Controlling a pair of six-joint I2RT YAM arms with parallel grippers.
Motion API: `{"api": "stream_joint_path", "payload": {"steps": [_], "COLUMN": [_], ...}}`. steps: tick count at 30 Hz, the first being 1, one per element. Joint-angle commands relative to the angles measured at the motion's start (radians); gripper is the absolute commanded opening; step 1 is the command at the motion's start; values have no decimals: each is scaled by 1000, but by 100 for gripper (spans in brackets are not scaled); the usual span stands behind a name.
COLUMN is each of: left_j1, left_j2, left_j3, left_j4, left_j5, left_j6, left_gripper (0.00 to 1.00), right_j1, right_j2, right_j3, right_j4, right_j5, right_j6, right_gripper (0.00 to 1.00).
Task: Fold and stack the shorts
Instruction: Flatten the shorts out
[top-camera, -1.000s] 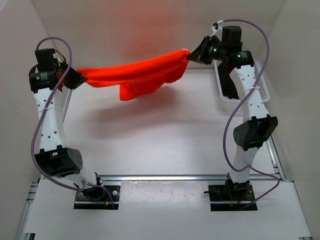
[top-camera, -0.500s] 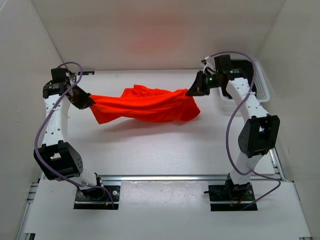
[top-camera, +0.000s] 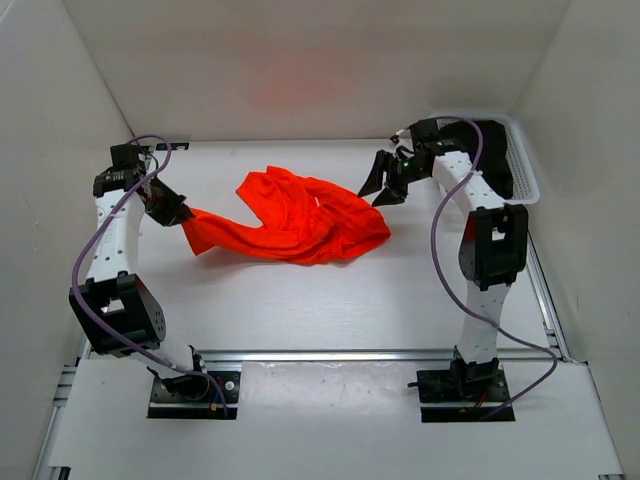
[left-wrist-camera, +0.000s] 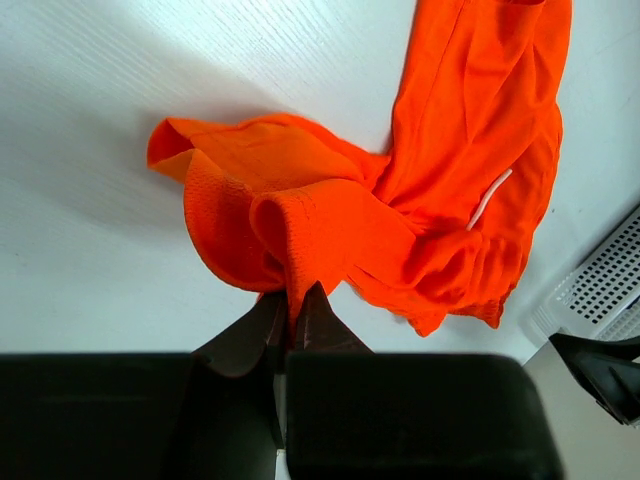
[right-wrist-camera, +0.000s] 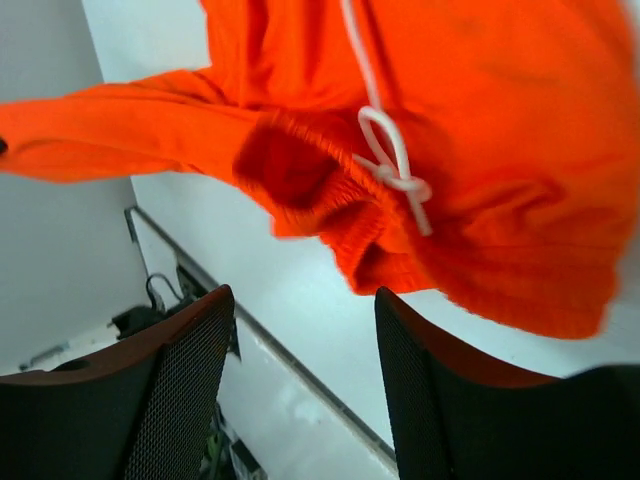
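Top external view: the shorts (top-camera: 300, 215) lie crumpled on the bench (top-camera: 300, 300), with their long axis running from 9 to 3 o'clock. The left arm (top-camera: 105, 235) stands at the 9 o'clock end, its jaws pinched on a corner of the fabric. The left wrist view confirms a fold clamped between the closed tips. The right arm (top-camera: 470, 200) stands at the 2 o'clock edge, jaws wide and holding nothing, just beside the cloth. By this layout, a grasp at that end calls for a short reach toward 8 o'clock. The right wrist view shows the gathered waistband and knotted white drawstring (right-wrist-camera: 392, 165), directly ahead of the spread fingers (right-wrist-camera: 160, 390). The overhead view shows the cord as a small white mark.
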Motion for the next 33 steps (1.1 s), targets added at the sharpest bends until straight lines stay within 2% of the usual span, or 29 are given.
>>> {"api": "stream_joint_path", "payload": {"steps": [1, 2, 4, 6, 8, 10, 13, 18, 24, 33], "left_j1": [9, 9, 9, 9, 9, 0, 0, 0, 0, 0], "left_j2": [-6, -6, 3, 3, 3, 3, 3, -8, -17, -37], "left_j3": [34, 34, 34, 34, 25, 25, 25, 4, 4, -15], "left_j4": [15, 15, 15, 15, 15, 15, 15, 15, 15, 6], "left_j5": [-2, -2, -2, -2, -2, -2, -2, -13, -22, -22], "left_j6": [17, 17, 17, 17, 17, 17, 17, 17, 17, 35], "left_gripper": [10, 10, 10, 10, 10, 10, 10, 10, 10, 10], "right_j1": [9, 9, 40, 106, 161, 235, 293, 304, 313, 313], "right_j2": [-115, -152, -280, -366, -380, -380, -299, -144, 6, 123], "right_j3": [16, -82, -211, -352, -411, -437, -400, -272, -149, -63], "right_j4": [11, 44, 99, 135, 162, 192, 242, 333, 333, 347], "right_j5": [111, 186, 220, 257, 280, 280, 291, 306, 371, 360], "right_j6": [39, 39, 53, 53, 68, 116, 201, 392, 525, 578], "right_gripper": [63, 60, 53, 53, 58, 73, 80, 80, 75, 57]}}
